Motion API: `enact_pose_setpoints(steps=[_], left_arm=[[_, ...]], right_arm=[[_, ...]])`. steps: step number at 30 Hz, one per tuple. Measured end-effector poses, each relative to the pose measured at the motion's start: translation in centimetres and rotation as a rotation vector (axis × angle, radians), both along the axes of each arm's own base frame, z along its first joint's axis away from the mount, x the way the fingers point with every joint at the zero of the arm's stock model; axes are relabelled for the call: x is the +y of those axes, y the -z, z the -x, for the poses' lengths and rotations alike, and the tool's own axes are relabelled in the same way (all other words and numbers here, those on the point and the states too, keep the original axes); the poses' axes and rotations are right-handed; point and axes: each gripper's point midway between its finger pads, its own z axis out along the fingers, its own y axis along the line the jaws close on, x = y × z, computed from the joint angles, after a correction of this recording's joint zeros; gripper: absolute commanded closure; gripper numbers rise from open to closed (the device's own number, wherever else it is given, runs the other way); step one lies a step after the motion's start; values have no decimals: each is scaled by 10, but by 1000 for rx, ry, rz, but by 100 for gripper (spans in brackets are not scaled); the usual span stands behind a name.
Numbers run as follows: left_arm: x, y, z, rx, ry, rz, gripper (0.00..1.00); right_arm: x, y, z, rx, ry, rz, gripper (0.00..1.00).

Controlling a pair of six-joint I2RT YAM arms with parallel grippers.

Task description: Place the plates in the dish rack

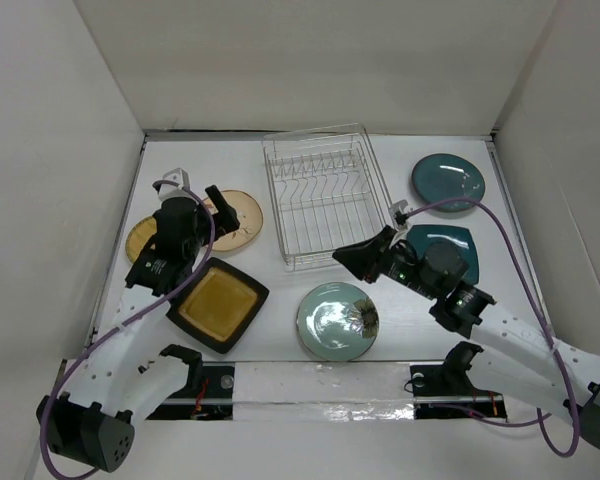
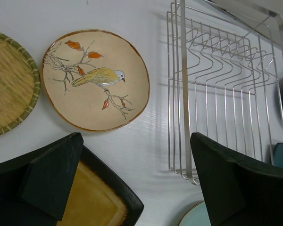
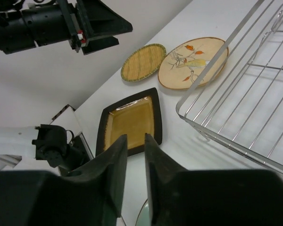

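The silver wire dish rack (image 1: pixel 320 195) stands empty at the middle back; it also shows in the left wrist view (image 2: pixel 183 94) and the right wrist view (image 3: pixel 217 59). All plates lie flat on the table: a tan bird plate (image 1: pixel 242 222) (image 2: pixel 94 80), a woven tan plate (image 1: pixel 140 238), a square black-rimmed mustard plate (image 1: pixel 218 305) (image 3: pixel 132 120), a pale green plate (image 1: pixel 337 320), a round teal plate (image 1: pixel 450 182) and a square teal plate (image 1: pixel 450 243). My left gripper (image 1: pixel 218 205) (image 2: pixel 137 183) is open and empty above the tan bird plate. My right gripper (image 1: pixel 352 257) (image 3: pixel 135 139) is nearly closed and empty, just off the rack's near right corner.
White walls enclose the table on three sides. A taped strip (image 1: pixel 320 385) runs along the near edge between the arm bases. My right arm (image 1: pixel 450 290) covers part of the square teal plate. My left arm (image 1: pixel 165 255) overlaps the woven plate.
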Motion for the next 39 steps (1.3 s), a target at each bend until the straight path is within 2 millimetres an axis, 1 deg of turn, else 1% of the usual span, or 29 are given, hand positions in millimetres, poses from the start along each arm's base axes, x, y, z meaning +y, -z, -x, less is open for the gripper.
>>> enact_pose_setpoints(steps=[1,3,6,7,9,10,11,12,13,17,18,19,21,22,23,24,25,27,28,29,31,33,36,37,39], left_arm=[[0,-3,0,-10,-5,15,1],[-1,-7,1,-27,-18,43,1],[3,-14,2,-70,-53,75,18],[6,-14,3,-88,-67,80,37],[15,-14,7,-119,-112,93,57],[21,-13,9,-129,-139,92,83],[28,-13,11,-137,-174,101,98],[38,-12,12,-142,-219,101,100],[49,-11,14,-141,-267,97,100],[92,-7,20,-135,-450,101,100],[104,-6,23,-135,-495,104,100],[115,-3,26,-133,-535,106,97],[136,9,31,-105,-613,105,89],[149,17,34,-84,-657,103,81],[161,27,37,-56,-696,105,74],[170,37,38,-29,-723,110,68],[183,50,40,8,-755,128,59],[200,76,46,79,-794,167,46],[207,92,50,118,-812,191,28],[209,108,56,164,-819,209,20],[203,127,64,216,-808,248,14],[195,132,62,234,-776,282,14],[191,133,48,211,-746,338,18],[191,136,43,203,-744,358,20],[189,149,39,206,-747,397,22]], right_arm=[[1,3,1,0,3,6,66],[1,7,0,1,16,16,65],[-2,11,-1,1,38,22,66],[-4,11,0,-3,43,20,72],[-6,8,1,-14,50,12,83],[-7,5,3,-20,51,5,89],[-8,1,4,-27,53,-3,93],[-9,-1,4,-32,55,-9,96],[-10,-3,5,-36,56,-14,100],[-10,-6,8,-41,52,-21,99],[-11,-6,8,-41,52,-19,97],[-11,-5,9,-39,51,-16,88],[-12,-4,10,-36,51,-9,76],[-13,-4,11,-37,52,-7,65],[-14,-4,11,-38,55,-6,61],[-15,-5,11,-42,59,-5,59],[-17,-6,12,-46,61,-8,56],[-19,-9,13,-55,66,-13,55],[-20,-10,13,-58,69,-15,54],[-21,-11,13,-59,70,-17,54],[-21,-11,13,-59,72,-16,54],[-21,-10,14,-56,72,-12,54],[-21,-9,14,-53,72,-9,54],[-21,-8,14,-52,72,-8,54],[-21,-8,14,-52,72,-7,54]])
